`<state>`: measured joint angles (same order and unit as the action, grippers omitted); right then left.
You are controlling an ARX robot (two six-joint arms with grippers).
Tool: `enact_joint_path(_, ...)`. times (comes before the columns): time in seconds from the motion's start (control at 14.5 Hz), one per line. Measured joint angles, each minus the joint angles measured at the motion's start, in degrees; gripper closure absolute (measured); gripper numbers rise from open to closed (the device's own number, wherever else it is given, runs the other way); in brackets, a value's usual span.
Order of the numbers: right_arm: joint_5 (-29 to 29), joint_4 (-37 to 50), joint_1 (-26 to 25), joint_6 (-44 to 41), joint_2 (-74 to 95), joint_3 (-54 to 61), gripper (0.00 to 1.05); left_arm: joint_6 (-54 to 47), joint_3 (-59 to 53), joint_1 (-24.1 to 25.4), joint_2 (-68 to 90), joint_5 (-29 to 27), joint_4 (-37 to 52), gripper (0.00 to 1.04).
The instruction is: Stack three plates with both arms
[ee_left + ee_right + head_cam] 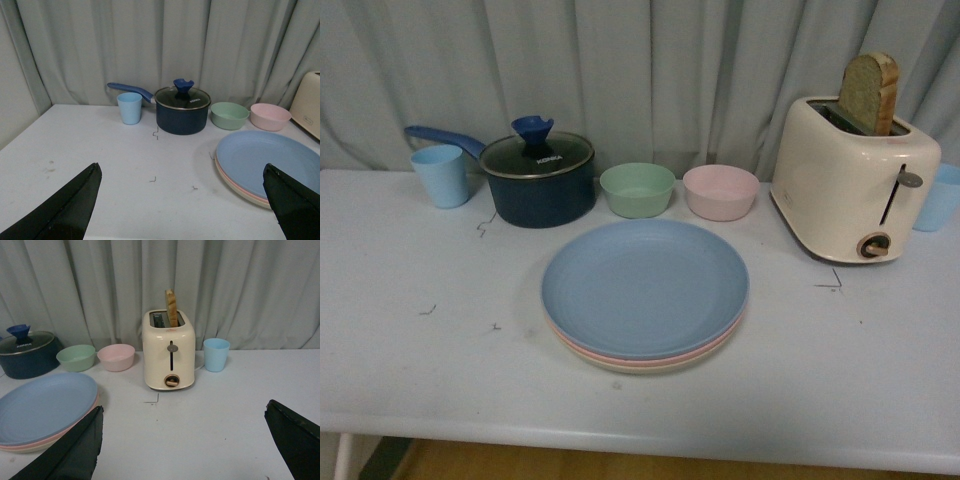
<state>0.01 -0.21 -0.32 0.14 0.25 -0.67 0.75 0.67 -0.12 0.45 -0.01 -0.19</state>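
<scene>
Three plates sit stacked at the middle of the white bench [410, 370]: the blue plate [645, 285] on top, the pink plate [620, 357] showing as a thin rim beneath it, and the cream plate [650, 368] at the bottom, resting on the bench. Neither arm appears in the front view. In the left wrist view the left gripper [182, 205] stands wide open and empty above bare bench, its two black fingers [70, 210] spread to either edge of the picture, the stack lying near one of them. The right gripper [182, 445] is likewise spread apart and holding nothing, the stack beside one of its fingers [70, 452]. Behind the stack, along the grey curtain [650, 70], stand a green bowl [638, 189] and a pink bowl [720, 191] side by side, just apart. To their left is a dark blue saucepan [538, 182] with a glass lid and blue knob, its handle reaching over a light blue cup [441, 175]. To the right of the bowls a cream toaster [850, 180] holds an upright slice of bread [870, 93], with a second light blue cup [216, 354] just beyond it
</scene>
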Motion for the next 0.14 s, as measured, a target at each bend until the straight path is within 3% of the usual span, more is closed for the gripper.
enact_joint_path(0.14,0.00,0.02,0.00,0.00,0.00,0.00,0.06,0.02,0.00,0.00,0.00,0.00,0.00,0.07)
